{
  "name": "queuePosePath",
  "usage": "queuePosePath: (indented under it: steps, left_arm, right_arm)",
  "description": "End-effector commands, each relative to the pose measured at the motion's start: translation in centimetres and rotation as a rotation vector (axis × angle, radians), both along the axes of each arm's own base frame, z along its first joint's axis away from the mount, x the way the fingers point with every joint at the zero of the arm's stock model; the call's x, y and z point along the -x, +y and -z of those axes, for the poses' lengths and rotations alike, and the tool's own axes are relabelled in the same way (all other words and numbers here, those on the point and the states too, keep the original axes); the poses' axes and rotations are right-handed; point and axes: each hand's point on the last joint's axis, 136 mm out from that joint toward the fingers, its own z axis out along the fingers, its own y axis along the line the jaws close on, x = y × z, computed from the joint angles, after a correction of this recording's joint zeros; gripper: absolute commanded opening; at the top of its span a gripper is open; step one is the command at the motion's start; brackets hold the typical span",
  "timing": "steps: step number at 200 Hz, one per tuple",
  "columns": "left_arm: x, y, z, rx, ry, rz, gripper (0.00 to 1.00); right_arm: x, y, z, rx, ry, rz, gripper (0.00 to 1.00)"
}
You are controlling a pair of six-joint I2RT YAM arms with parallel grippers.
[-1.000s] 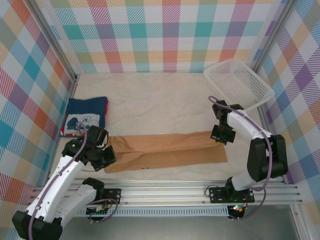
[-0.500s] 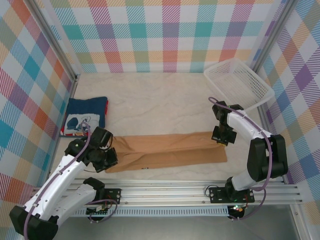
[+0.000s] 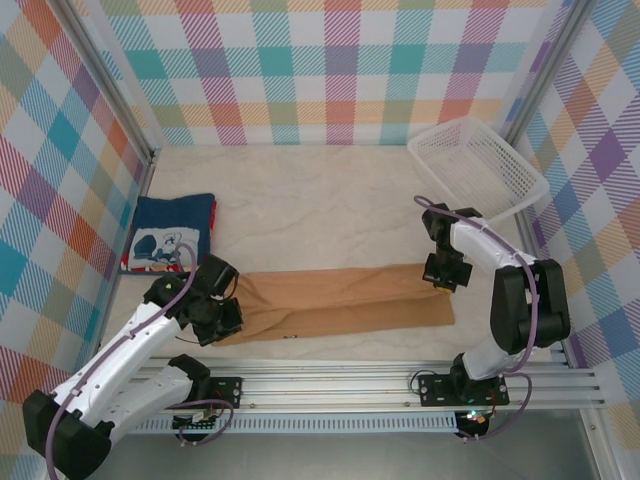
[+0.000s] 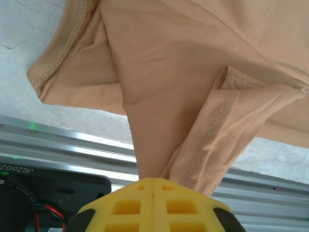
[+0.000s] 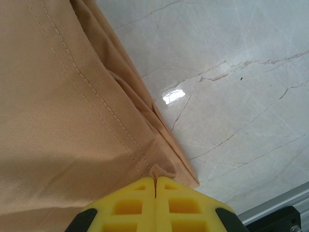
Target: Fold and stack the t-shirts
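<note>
A tan-orange t-shirt (image 3: pixel 335 300) lies folded into a long strip across the front of the table. My left gripper (image 3: pixel 222 318) is shut on its left end; in the left wrist view the cloth (image 4: pixel 193 96) rises in folds out of the closed yellow fingers (image 4: pixel 120 205). My right gripper (image 3: pixel 438 276) is shut on the strip's far right corner, and the hemmed edge (image 5: pixel 96 106) is pinched between the closed yellow fingers (image 5: pixel 125 208). A navy blue t-shirt (image 3: pixel 172 232) with a white cartoon print lies folded at the left.
A white mesh basket (image 3: pixel 478 166) stands tilted in the back right corner. Plaid walls (image 3: pixel 330 70) enclose the pale marble table (image 3: pixel 320 205). An aluminium rail (image 3: pixel 340 385) with the arm bases runs along the near edge.
My left gripper has moved to the right with the strip's left end in its grip. The right gripper stays on its corner.
</note>
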Motion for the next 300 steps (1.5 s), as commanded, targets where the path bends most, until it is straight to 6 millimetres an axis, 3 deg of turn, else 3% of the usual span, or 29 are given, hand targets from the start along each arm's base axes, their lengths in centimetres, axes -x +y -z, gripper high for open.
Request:
queuePosePath:
  steps: [1,48,61,74,93,112,128,143,175,194,209,233,259,300]
  left_arm:
    - [0.1,0.1,0.5,-0.021,0.002,-0.007,0.00]
    - [-0.4,-0.4,1.4,-0.027,0.014,-0.012,0.00]
    - [-0.8,-0.7,1.6,-0.023,0.011,-0.020,0.05]
    - [-1.2,-0.8,1.4,-0.022,0.003,-0.030,0.17]
    - [-2.4,-0.8,-0.9,-0.024,-0.059,-0.056,0.45]
    - [-4.0,-1.2,-3.6,-0.025,-0.104,-0.066,0.59]
    - [-5.7,-1.2,-4.3,-0.043,-0.077,-0.099,0.57]
    - [-8.7,-0.9,-3.8,-0.048,-0.061,-0.156,0.54]
    - [-15.4,1.6,-0.3,-0.086,-0.032,-0.295,0.54]
    - [-17.9,3.3,1.8,-0.133,-0.023,-0.316,0.52]
    - [-18.7,4.6,3.0,-0.186,0.008,-0.312,0.46]
    - [-19.2,7.2,2.3,-0.265,-0.042,-0.321,0.48]
    - [-19.3,7.7,3.3,-0.182,-0.052,-0.341,0.50]
    - [-18.5,7.7,4.4,-0.183,-0.003,-0.314,0.40]
  right_arm:
    - [-0.4,-0.3,-0.2,0.015,0.000,-0.002,0.00]
    - [-0.4,-0.2,0.6,0.011,0.021,0.004,0.00]
    - [-0.3,-0.1,0.8,0.008,0.025,0.009,0.04]
    - [-0.2,-0.1,0.8,0.007,0.032,0.016,0.19]
    - [-0.2,-0.2,-0.1,0.011,0.009,0.027,0.40]
    - [-1.0,-0.4,-2.0,0.016,-0.061,0.031,0.46]
    - [-2.6,-0.2,-3.2,0.006,-0.141,0.026,0.43]
    - [-4.6,0.4,-3.2,-0.033,-0.211,0.033,0.42]
    - [-8.9,1.5,-1.3,-0.110,-0.305,0.053,0.39]
    - [-10.4,1.0,0.0,-0.121,-0.302,0.070,0.37]
    - [-11.1,0.6,0.6,-0.122,-0.289,0.076,0.37]
    - [-11.6,0.1,1.0,-0.120,-0.271,0.086,0.39]
    - [-11.5,-0.2,1.4,-0.113,-0.254,0.097,0.39]
    - [-10.8,-0.8,2.2,-0.108,-0.212,0.115,0.38]
